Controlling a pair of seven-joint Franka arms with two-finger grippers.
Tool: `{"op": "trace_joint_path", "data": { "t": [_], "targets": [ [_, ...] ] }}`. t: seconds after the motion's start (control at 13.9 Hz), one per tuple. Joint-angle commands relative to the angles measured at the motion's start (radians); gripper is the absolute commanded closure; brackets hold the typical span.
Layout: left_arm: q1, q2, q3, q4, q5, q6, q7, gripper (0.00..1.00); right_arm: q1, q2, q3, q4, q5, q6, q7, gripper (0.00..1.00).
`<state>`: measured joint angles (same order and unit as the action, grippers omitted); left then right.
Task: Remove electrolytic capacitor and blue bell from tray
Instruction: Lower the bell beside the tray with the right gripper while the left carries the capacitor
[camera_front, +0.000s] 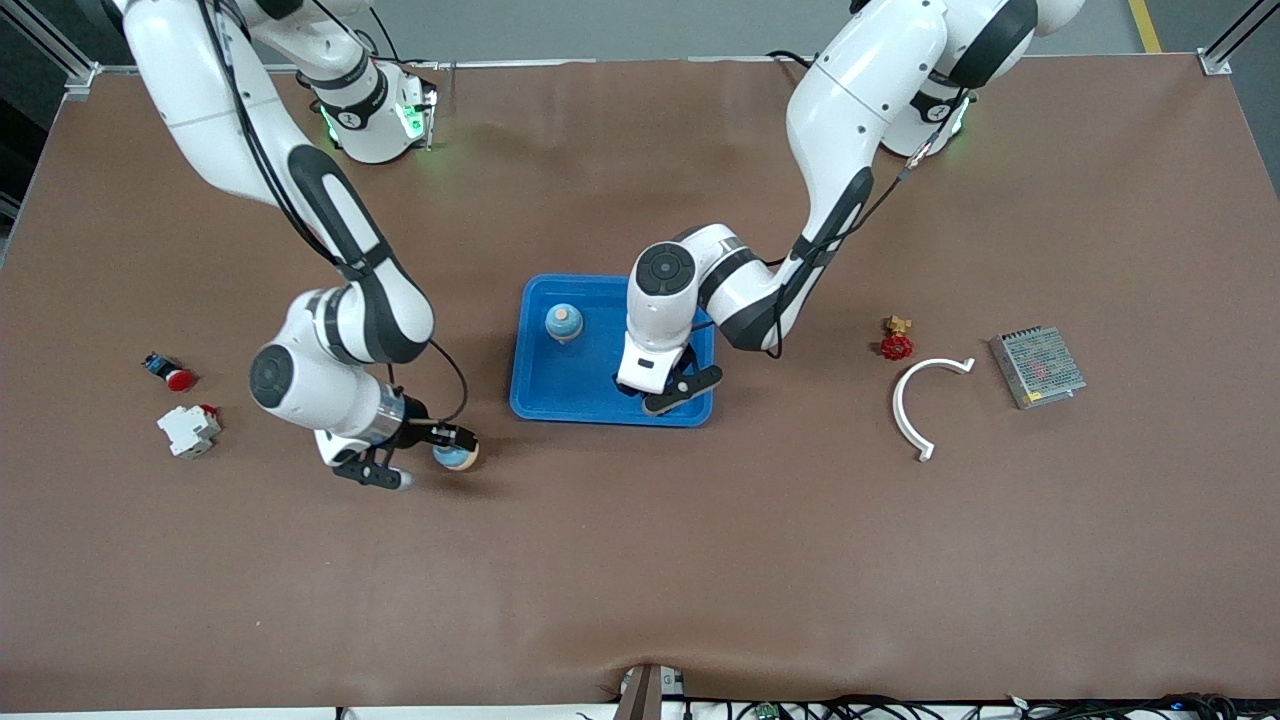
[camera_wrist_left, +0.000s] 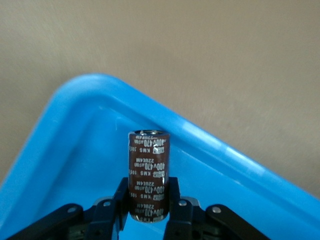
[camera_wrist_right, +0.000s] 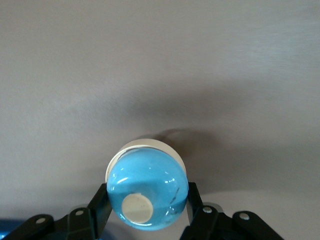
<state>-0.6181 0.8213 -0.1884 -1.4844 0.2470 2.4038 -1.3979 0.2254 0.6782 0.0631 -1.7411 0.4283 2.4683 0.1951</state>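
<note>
I read white print on the dark brown sleeve of the electrolytic capacitor (camera_wrist_left: 147, 175): "400v470µF" repeated, "KMS" beside it; the rest is illegible.

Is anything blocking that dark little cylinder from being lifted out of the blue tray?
Nothing visible. The left end effector flanks the brown electrolytic capacitor, lying inside a corner of the bright blue plastic tray; only the tray's low rim lies between it and the table.
</note>
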Motion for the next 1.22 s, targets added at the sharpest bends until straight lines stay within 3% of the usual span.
{"op": "trace_joint_path", "data": {
  "t": [0.0, 0.43, 0.79, 0.86, 0.93, 1.15],
  "targets": [
    [0.035, -0.094, 0.006, -0.011, 0.023, -0.093, -0.001, 1.00, 0.006, 0.090, -0.003, 0.126, -0.040, -0.015, 0.050, 1.00],
    [0.179, -0.246, -0.005, -0.069, 0.011, -0.322, 0.121, 1.00, -0.001, 0.167, -0.019, 0.297, -0.152, -0.132, 0.116, 1.00],
    [0.297, -0.313, -0.005, -0.207, 0.006, -0.394, 0.232, 1.00, -0.009, 0.195, -0.020, 0.319, -0.177, -0.132, 0.116, 1.00],
    [0.316, -0.318, -0.005, -0.232, 0.008, -0.394, 0.235, 1.00, -0.009, 0.201, -0.026, 0.319, -0.175, -0.129, 0.116, 0.85],
    [0.336, -0.324, -0.005, -0.250, 0.006, -0.394, 0.247, 1.00, -0.009, 0.201, -0.026, 0.318, -0.174, -0.124, 0.118, 0.01],
    [0.392, -0.327, -0.006, -0.306, 0.006, -0.390, 0.258, 1.00, -0.009, 0.184, -0.028, 0.318, -0.172, -0.138, 0.127, 0.00]
  ]
}}
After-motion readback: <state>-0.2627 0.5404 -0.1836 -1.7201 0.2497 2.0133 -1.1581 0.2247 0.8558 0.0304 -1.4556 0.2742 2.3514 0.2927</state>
